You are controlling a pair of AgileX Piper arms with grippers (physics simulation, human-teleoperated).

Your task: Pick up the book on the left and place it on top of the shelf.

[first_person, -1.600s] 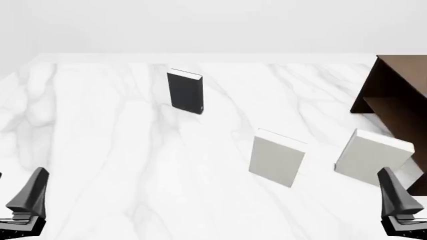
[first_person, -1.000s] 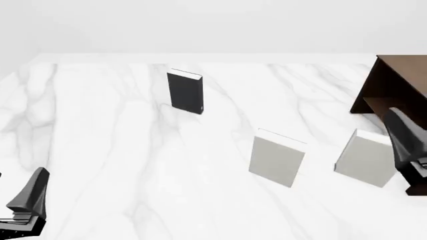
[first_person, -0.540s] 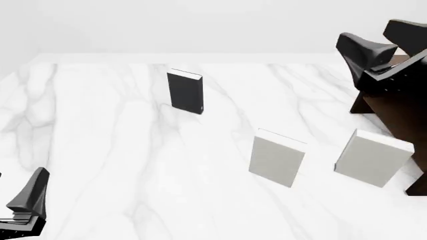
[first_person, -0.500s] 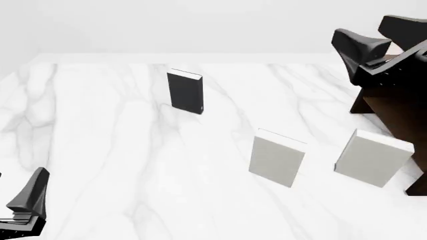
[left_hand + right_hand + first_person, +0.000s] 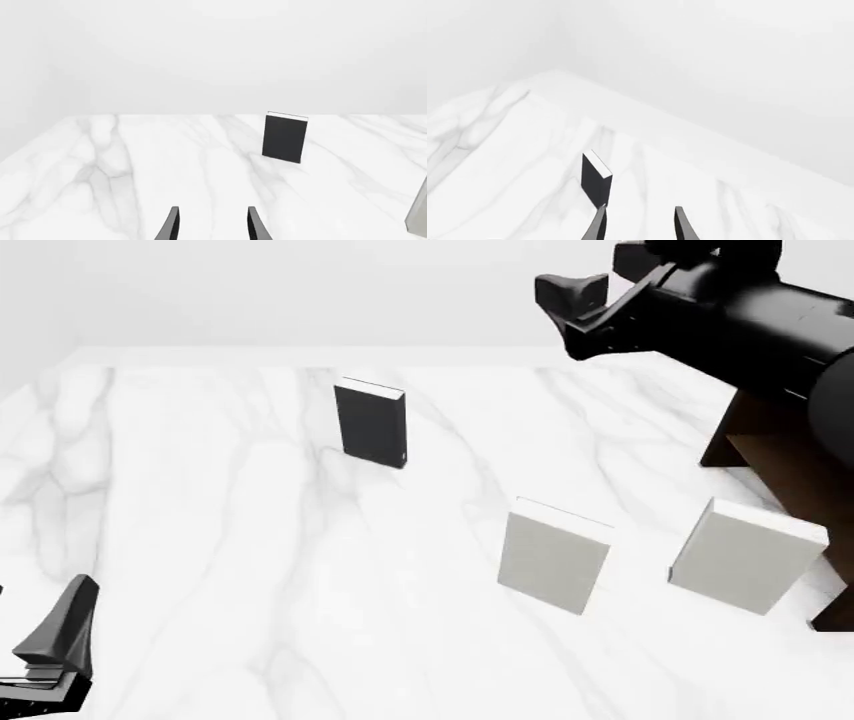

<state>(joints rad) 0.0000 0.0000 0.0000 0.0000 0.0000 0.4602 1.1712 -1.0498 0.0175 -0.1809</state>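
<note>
The black book [image 5: 370, 423] stands upright at the back left of the marble table, white page edges on top. It also shows in the left wrist view [image 5: 285, 137] and the right wrist view [image 5: 595, 180]. The dark brown shelf [image 5: 787, 455] stands at the right edge, largely hidden by my right arm. My right gripper [image 5: 594, 285] is open and empty, high in the air to the right of the book [image 5: 639, 225]. My left gripper [image 5: 47, 665] is open and empty at the near left corner [image 5: 212, 225], far from the book.
Two pale grey-white books stand upright on the table, one in the near middle [image 5: 554, 555] and one at the near right [image 5: 747, 555] by the shelf. One pale book [image 5: 419, 210] cuts the edge of the left wrist view.
</note>
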